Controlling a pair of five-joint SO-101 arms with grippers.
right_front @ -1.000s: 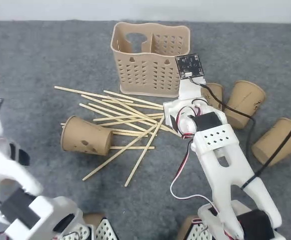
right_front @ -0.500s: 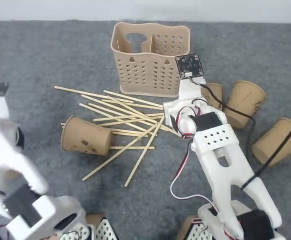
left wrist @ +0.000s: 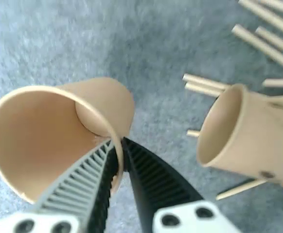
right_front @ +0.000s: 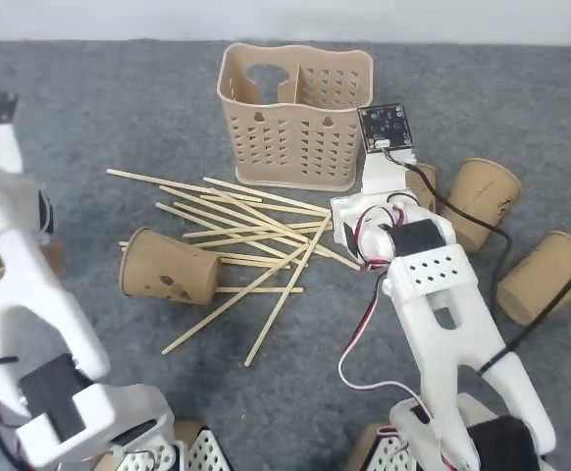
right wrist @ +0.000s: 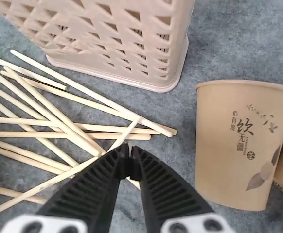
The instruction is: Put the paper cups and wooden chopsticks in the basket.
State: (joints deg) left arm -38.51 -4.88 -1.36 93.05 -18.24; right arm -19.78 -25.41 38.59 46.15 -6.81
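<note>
Paper cups and wooden chopsticks (right_front: 236, 231) all sit outside the basket (right_front: 295, 147), which stands at upper centre of the high view with both compartments looking bare. I judge the task barely started.

Your left tool (left wrist: 119, 145) is clamped on the rim of a held cup (left wrist: 49, 131), one finger inside the wall and one outside. It is at the far left of the bench (right_front: 119, 98), well apart from the basket. A second cup (right_front: 168, 267) lies on its side at centre left, touching the chopstick pile.

At the right of the high view are a third cup (right_front: 487, 201), an outer cup (right_front: 545, 277) and a half-hidden cup (right_front: 425, 182) beside your right arm.

Your right tool (right wrist: 127, 153) is closed with nothing gripped, just above the chopsticks near the basket's lower right corner.

The held cup needs carrying over. After that, four cups and every chopstick remain.
</note>
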